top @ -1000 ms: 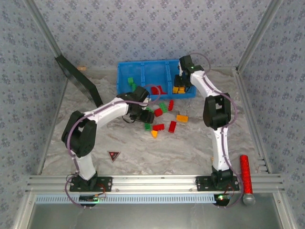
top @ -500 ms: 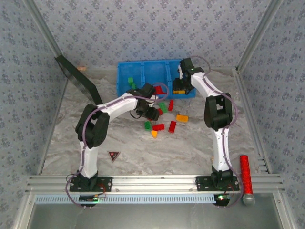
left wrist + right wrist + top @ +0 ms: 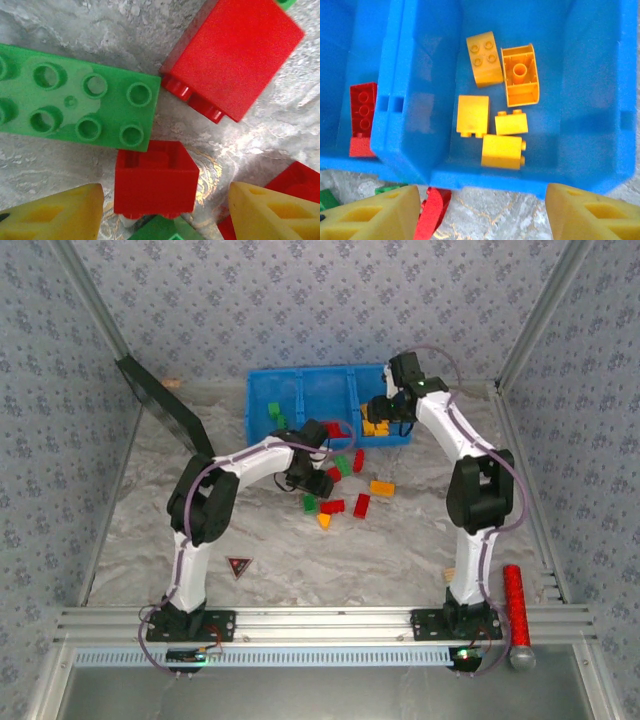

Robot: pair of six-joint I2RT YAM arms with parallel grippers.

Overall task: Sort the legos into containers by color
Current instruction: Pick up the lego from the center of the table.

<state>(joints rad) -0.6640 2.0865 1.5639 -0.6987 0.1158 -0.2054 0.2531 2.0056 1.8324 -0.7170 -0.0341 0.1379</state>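
Nearest you, a red stick [image 3: 516, 600] lies by the right arm's base, and a small triangle sticker [image 3: 238, 565] sits on the marbled tabletop [image 3: 400, 540] ahead of the left base.

Further out, the loose bricks [image 3: 333, 506] lie scattered in the middle of the tabletop in red, green and orange-yellow. Your left pincer [image 3: 318, 480] is down among them at the pile's left edge. In the left wrist view the left pincer [image 3: 165, 202] stands apart, its yellow fingertips [image 3: 55, 215] on either side of a small red brick [image 3: 156, 177] without pressing on it. Touching that brick's far edge is a long green brick [image 3: 75, 107], and a bigger red brick [image 3: 232, 55] lies on its side just beyond.

Behind the pile stands the blue bin [image 3: 262, 390]. Its left compartment holds green pieces [image 3: 275, 412], the middle one red pieces [image 3: 335, 428], and the right one orange-yellow pieces [image 3: 375, 425]. Your right pincer [image 3: 383, 415] hangs over the right compartment. The right wrist view shows the right pincer [image 3: 482, 212] apart and empty above the bin's near wall [image 3: 485, 180], with five orange-yellow bricks [image 3: 472, 115] on the compartment floor. A red curved piece [image 3: 432, 210] lies on the tabletop just outside that wall.

A black panel [image 3: 165, 410] leans at the far left.
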